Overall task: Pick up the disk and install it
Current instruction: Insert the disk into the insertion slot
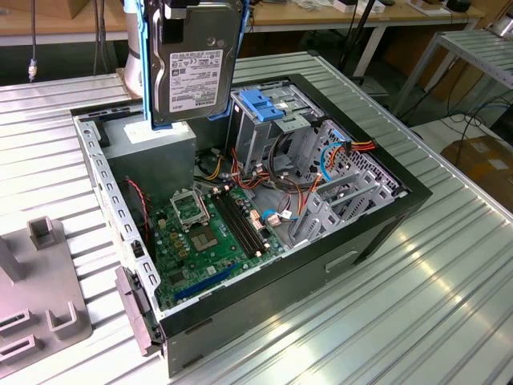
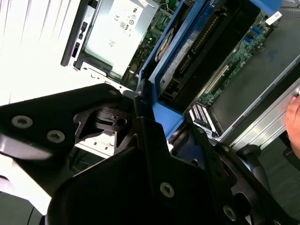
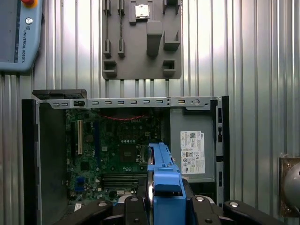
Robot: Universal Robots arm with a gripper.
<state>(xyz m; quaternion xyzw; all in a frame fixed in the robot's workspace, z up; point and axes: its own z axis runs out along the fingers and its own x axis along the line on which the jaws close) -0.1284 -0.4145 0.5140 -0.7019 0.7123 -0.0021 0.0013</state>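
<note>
Grey fixture plate (image 1: 40,305) lying on ribbed metal table (image 1: 385,305), exterior view's left. Disk (image 1: 192,64) hanging upright above power supply (image 1: 152,144) of open computer case (image 1: 264,289), showing dark metal body, white label with black print, bright blue side rails. Claw (image 3: 167,202) clamping disk's blue rail, first wrist view. Drive cage (image 1: 268,120) standing just right of disk.

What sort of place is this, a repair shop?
Probably a robotics lab or test workshop: an open computer case sits on a ribbed metal table, the disk hangs above it, and wooden workbenches stand behind.
</note>
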